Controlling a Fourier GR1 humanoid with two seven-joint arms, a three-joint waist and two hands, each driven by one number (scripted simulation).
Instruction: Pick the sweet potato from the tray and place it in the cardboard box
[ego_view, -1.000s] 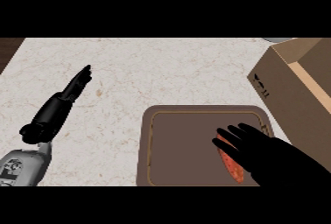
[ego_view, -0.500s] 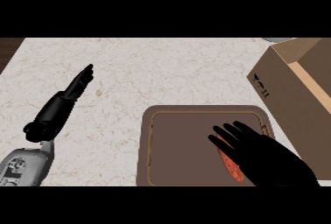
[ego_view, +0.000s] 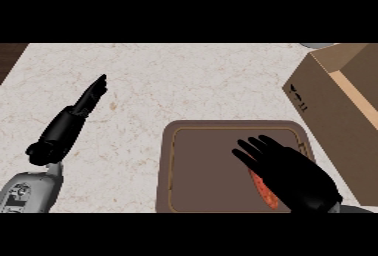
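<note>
A brown tray (ego_view: 199, 170) lies on the counter at the lower middle of the head view. The orange sweet potato (ego_view: 263, 190) rests on its right part, and only a strip of it shows. My right hand (ego_view: 291, 172) hovers over it with fingers spread and straight, covering most of it; I cannot tell whether it touches. The cardboard box (ego_view: 336, 115) stands open at the right edge, just right of the tray. My left hand (ego_view: 81, 107) is out over the counter at the left, fingers straight and pointing away, holding nothing.
The pale speckled counter (ego_view: 184, 85) stretches behind and left of the tray. A dark strip (ego_view: 9, 57) marks the counter's far left edge. A small grey object (ego_view: 319, 45) peeks in at the top right behind the box.
My right hand has shifted slightly left and forward over the sweet potato. My left hand has stayed almost where it was.
</note>
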